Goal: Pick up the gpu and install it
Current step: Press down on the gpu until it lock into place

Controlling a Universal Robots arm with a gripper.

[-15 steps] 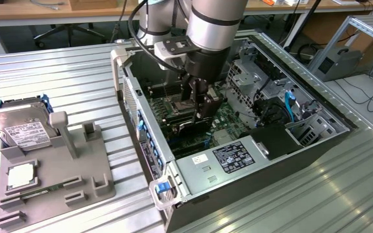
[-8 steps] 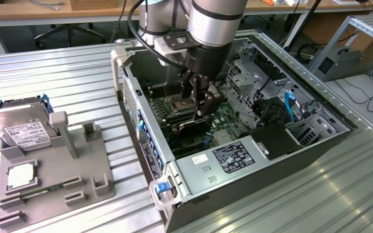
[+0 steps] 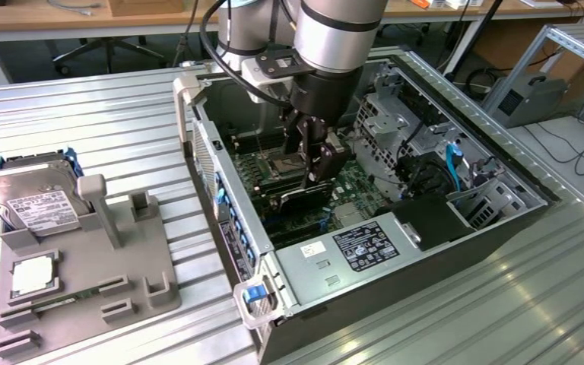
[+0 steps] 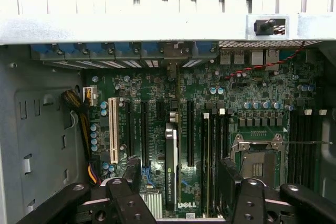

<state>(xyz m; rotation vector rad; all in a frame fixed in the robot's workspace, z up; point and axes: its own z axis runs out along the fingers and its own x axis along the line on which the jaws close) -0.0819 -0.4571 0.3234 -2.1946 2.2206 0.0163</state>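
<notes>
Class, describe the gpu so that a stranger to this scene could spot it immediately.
Look inside the open computer case, on the green motherboard. The gpu stands on edge among the long black slots; unlike them, it is a raised dark card bearing a printed label.

I see a green board [image 4: 252, 98] with black slots and one white slot [image 4: 113, 129]. The card [image 4: 171, 166] is dark with a silver end. The gripper [image 4: 178, 192] is black. The case [image 3: 373, 258] is grey, with blue clips [image 4: 105, 51].
</notes>
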